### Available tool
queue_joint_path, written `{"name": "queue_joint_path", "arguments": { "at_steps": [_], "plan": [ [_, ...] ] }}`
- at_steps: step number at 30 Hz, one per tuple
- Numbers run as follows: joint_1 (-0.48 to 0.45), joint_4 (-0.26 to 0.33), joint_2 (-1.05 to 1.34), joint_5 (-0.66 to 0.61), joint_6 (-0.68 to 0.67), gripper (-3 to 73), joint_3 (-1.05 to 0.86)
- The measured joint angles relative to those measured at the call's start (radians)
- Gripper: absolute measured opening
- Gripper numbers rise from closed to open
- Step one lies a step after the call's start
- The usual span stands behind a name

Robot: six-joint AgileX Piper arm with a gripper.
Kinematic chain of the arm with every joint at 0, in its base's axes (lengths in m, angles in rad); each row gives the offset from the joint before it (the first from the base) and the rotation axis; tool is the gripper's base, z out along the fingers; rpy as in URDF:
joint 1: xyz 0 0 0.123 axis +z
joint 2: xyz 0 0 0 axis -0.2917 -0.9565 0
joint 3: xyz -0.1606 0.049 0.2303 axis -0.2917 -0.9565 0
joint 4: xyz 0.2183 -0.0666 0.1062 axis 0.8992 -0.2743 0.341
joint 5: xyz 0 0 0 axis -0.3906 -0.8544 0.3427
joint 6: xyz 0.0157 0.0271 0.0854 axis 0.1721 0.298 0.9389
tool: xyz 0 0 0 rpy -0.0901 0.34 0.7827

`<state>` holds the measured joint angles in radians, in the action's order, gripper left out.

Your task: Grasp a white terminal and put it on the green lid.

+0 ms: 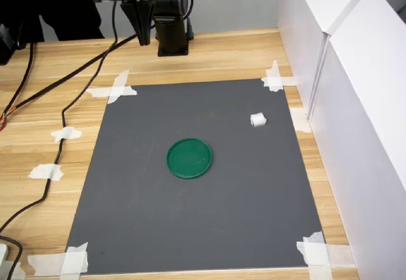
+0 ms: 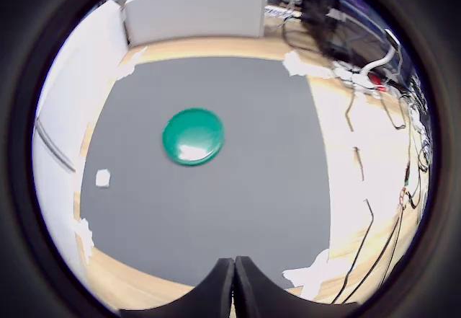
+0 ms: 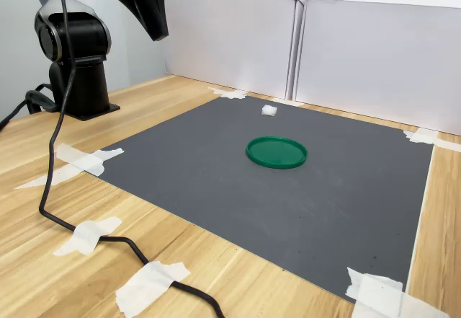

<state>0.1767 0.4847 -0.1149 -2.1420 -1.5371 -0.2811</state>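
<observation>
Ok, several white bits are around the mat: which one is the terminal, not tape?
The white terminal is the raised cube lying on the grey mat itself, apart from the green lid; the tape strips lie flat at the mat's edges.

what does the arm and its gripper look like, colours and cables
The arm is black with a rounded, glossy joint housing on a black cylindrical base. The gripper has two matte black fingers tapering to narrow tips. Black cables trail from it over the wooden table, held down with white tape strips.

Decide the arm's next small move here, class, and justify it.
Probably swing over above the white terminal and open: the gripper is raised, shut and empty, while the terminal sits on the mat apart from the green lid.
</observation>
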Motion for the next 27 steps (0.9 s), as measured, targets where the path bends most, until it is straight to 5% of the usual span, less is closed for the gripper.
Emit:
{"name": "queue_joint_path", "arguments": {
  "at_steps": [7,10,17,22,27],
  "plan": [
    [0.081,0.018,-0.144,-0.157,-0.047,9.9,0.140],
    [0.115,0.030,-0.181,-0.185,-0.047,23.0,0.172],
    [0.120,0.060,-0.215,-0.156,-0.011,66.2,0.184],
    [0.152,0.049,-0.239,-0.130,0.093,71.3,0.187],
    [0.317,0.028,-0.281,-0.093,0.177,71.3,0.192]
  ]
}}
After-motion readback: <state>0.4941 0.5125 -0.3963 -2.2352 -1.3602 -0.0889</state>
